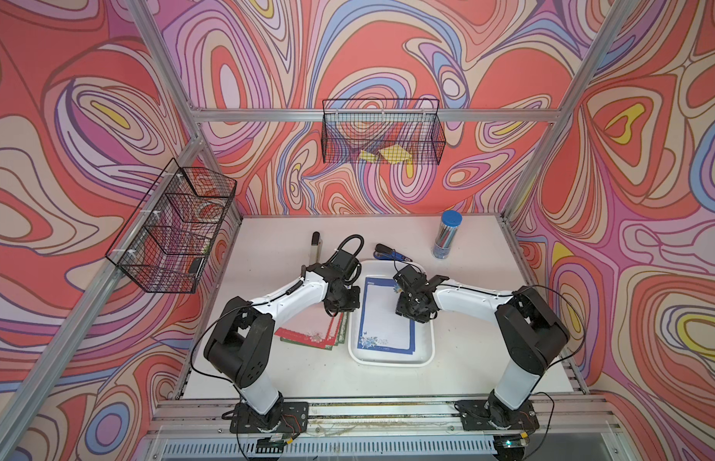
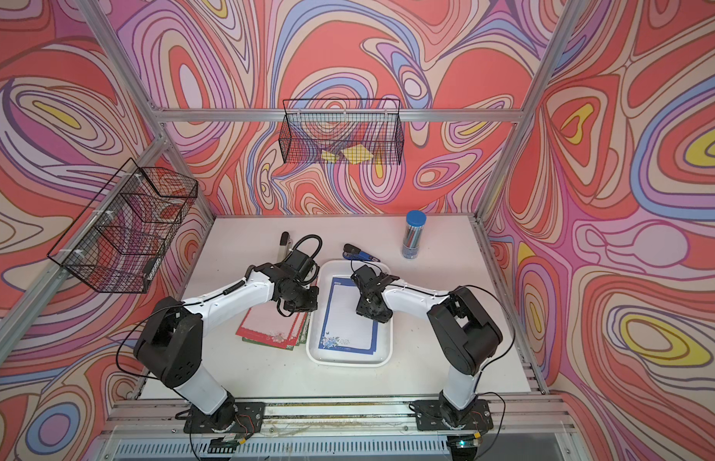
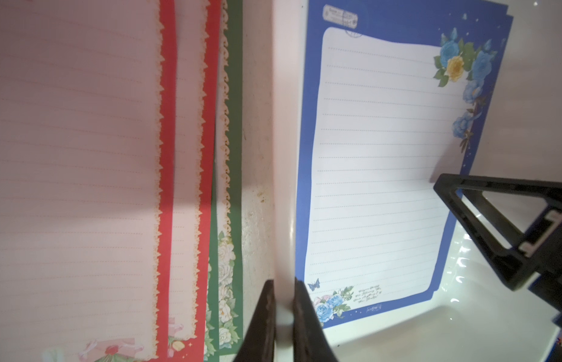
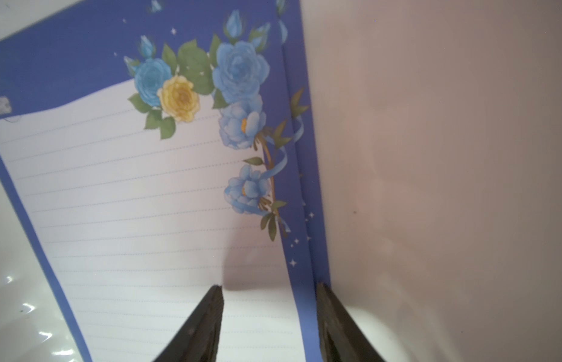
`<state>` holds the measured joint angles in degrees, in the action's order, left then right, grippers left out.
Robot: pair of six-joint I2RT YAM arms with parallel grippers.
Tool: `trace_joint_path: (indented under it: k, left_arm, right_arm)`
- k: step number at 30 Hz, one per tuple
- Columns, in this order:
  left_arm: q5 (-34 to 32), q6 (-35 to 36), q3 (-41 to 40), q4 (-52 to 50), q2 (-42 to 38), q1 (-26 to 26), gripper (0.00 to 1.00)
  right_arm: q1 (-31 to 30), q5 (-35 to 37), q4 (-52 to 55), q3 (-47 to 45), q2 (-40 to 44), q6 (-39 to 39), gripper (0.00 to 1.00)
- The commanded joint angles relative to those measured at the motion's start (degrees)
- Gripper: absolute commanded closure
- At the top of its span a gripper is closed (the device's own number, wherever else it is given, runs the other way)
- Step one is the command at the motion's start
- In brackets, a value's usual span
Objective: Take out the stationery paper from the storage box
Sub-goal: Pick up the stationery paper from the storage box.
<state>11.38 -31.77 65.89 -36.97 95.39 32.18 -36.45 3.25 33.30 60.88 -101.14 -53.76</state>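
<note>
**Left jaws pinch the box rim; right jaws stand open over the blue sheets**

**Top views.** In both top views the storage box sits mid-table. The blue-bordered stationery paper lies flat inside it. The red and green sheets lie fanned on the table just beside the box's left side, partly under the left arm. The left gripper hangs at the box's left rim. The right gripper hangs over the right part of the blue paper. From up here I cannot tell how either pair of jaws stands. A stapler lies behind the box.

**Left wrist.** The left gripper is closed on the storage box, with the white rim pinched between its two fingers. The red and green sheets lie on the table on one side of that rim. The blue-bordered stationery paper lies in the box on the other side. One of the right gripper's fingers reaches over the blue paper's far long edge.

**Right wrist.** The right gripper has its jaws apart and holds nothing. They straddle the long border of the blue-bordered stationery paper. One finger is over the lined white centre and the other over the bare storage box. A second blue edge shows, offset beneath the top sheet. Whether the tips touch the paper cannot be told.
</note>
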Motion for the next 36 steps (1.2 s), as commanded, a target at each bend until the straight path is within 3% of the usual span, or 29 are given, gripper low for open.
trace_joint_path:
  k: [1,8,17,36]
  left_arm:
    - [-0.37,0.16,-1.1,-0.39,0.83,-0.19,0.9]
    - [-0.55,-0.76,-1.89,0.21,0.67,-0.19,0.89]
    - [-0.34,-0.7,-1.9,-0.16,0.49,-0.18,0.89]
    - [0.65,-0.67,-1.77,0.25,1.19,-0.19,0.89]
  right_arm:
    - [0.15,2.2,2.69,-0.3,-1.89,-0.22,0.46]
    - [0.14,4.0,5.08,1.08,-0.93,1.84,0.46]
    - [0.14,0.86,2.0,-1.03,-1.56,1.1,0.48]
    - [0.14,-5.53,-2.75,-1.07,4.11,3.19,0.76]
